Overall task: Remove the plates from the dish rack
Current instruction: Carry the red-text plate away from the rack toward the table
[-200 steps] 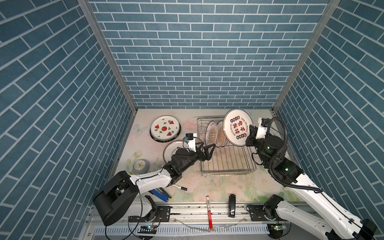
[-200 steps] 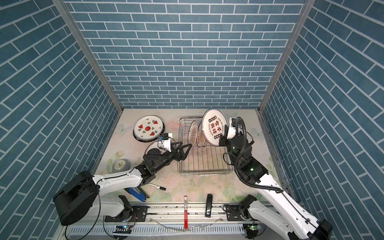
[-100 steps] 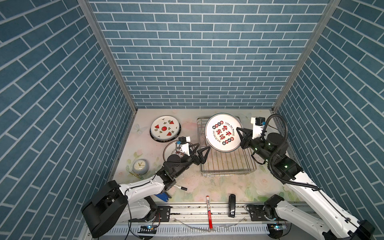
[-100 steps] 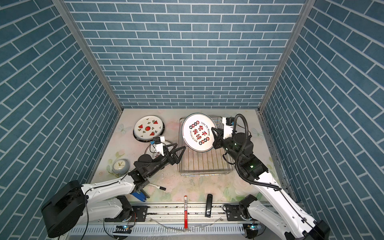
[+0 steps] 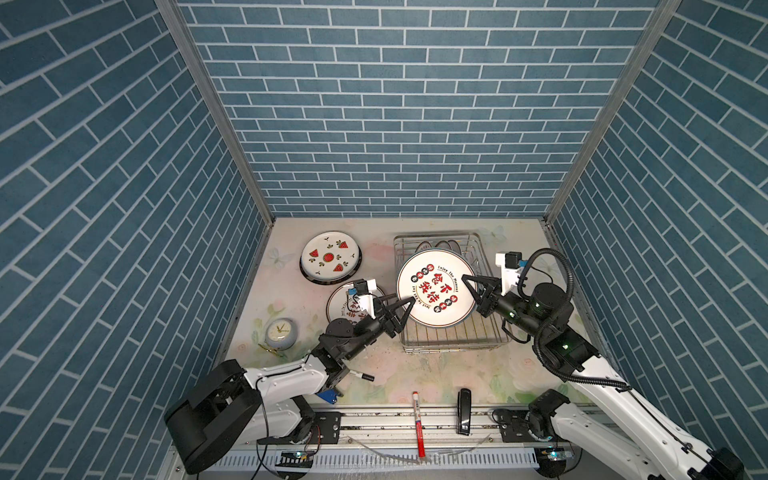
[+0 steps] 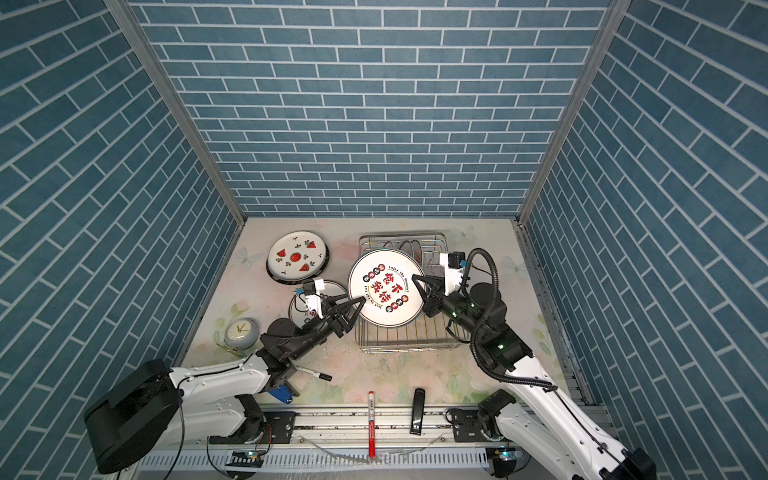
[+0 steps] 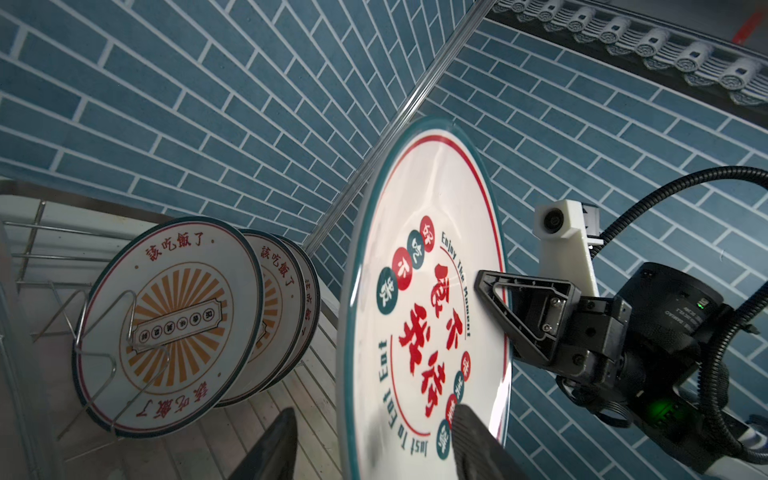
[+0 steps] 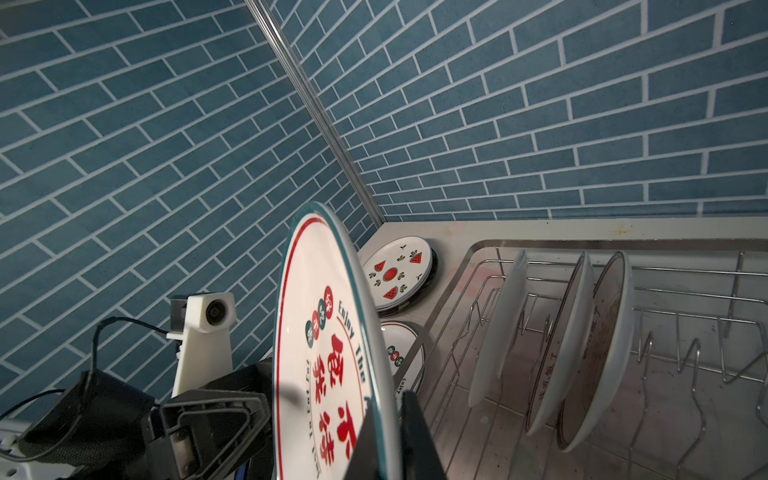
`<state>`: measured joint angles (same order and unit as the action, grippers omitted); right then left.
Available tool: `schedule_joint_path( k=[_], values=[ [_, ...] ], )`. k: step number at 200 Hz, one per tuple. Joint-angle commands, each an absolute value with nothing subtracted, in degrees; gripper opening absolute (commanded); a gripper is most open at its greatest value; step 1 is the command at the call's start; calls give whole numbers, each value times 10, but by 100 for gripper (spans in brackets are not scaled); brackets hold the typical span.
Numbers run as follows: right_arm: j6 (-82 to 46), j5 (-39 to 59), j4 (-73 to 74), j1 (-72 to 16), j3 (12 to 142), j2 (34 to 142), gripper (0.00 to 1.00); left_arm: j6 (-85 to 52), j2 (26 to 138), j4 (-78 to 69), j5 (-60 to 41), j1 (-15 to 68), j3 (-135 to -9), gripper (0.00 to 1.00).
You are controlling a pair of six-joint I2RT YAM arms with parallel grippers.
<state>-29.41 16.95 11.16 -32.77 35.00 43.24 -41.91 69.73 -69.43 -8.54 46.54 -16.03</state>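
My right gripper (image 5: pixel 467 284) (image 8: pixel 388 409) is shut on the right rim of a white plate (image 5: pixel 435 293) (image 6: pixel 386 291) with red characters and a teal edge. It holds this plate tilted above the dish rack (image 5: pixel 457 343) (image 8: pixel 685 266). My left gripper (image 5: pixel 409 300) (image 7: pixel 372 415) straddles the plate's left rim. One finger lies on the printed face and the other stands apart behind it. Three plates (image 7: pixel 174 320) (image 8: pixel 569 332) stand upright at the rack's far end. A watermelon plate (image 5: pixel 330 257) and another red-character plate (image 5: pixel 345 305) lie on the table to the left.
A small grey clock (image 5: pixel 281 333) sits near the left wall. A black marker (image 5: pixel 361 376) and a blue object (image 5: pixel 328 395) lie under the left arm. A red pen (image 5: pixel 419 428) and a black bar (image 5: pixel 463 411) rest at the front rail.
The right gripper swung the red-character plate left from the rack's back and tipped its face upward. The left gripper came up to the plate's left rim and its jaws narrowed.
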Motion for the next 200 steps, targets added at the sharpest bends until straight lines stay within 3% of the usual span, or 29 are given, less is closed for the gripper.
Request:
schedule_joint_path(
  k=[1,21,51,200],
  values=[
    [-323,181,190,-323,340,410,0,-432,706,-749,-109,468,-159,52],
    [-329,203,201,-321,335,415,0,-431,702,-719,-126,468,-177,52],
    [-325,202,205,-320,327,420,0,-439,703,-739,-120,468,-168,41],
    [-316,215,202,-312,345,462,0,-454,720,-708,-105,468,-177,5]
  ],
)
